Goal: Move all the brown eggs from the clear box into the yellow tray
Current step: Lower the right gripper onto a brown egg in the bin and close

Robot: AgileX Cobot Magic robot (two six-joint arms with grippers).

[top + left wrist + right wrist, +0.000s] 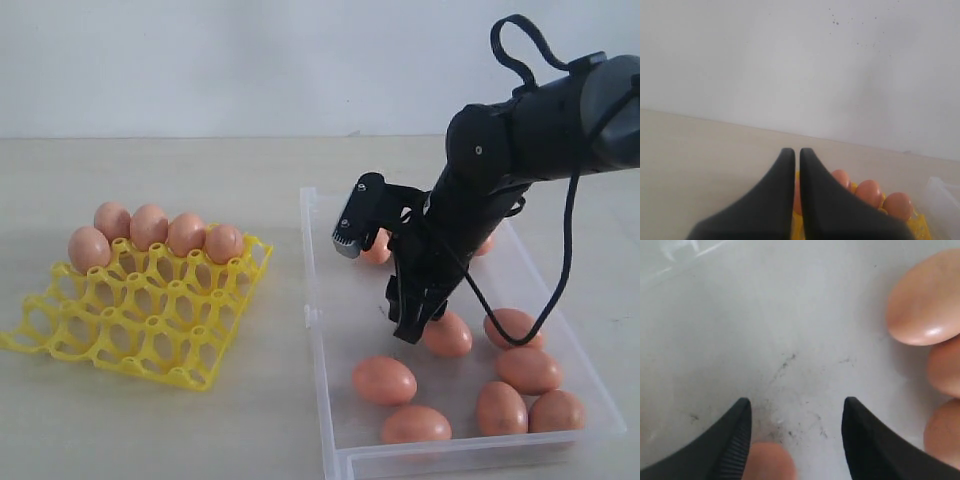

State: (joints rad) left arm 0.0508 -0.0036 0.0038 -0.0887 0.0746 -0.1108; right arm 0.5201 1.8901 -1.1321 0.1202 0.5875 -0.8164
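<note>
At the far left, on the table [200,430], the tray [150,330] is seen with five eggs [149,225] seated along its far side; the near cups are unfilled. The left gripper [797,152] is shown only by its own camera. It is clenched, its fingers pressed almost together with nothing between them, and it is held above the table facing the tray.

To the right lies the box [312,300], where at least nine eggs can be counted, mostly in its near right part; two at the far end are partly hidden by the arm. The task is judged to be under halfway done.

The right gripper [405,330] is lowered into the middle of the box with its fingers [735,440] spread apart and nothing grasped. One egg [769,460] is seen low between them, much nearer one finger than the other, and whether it is touched cannot be told.

Several failures can be expected from here. If the fingers are closed with the egg so far off centre, it is likely to be pushed sideways and rolled away, or pinched at its end and squeezed out, since the shell is smooth and rounded. If the gripper is lowered further without being centred, the egg could be struck from above and cracked. The neighbouring eggs on the right are crowded and could be knocked by the outer finger. The light box could also be shifted by a sideways push.
</note>
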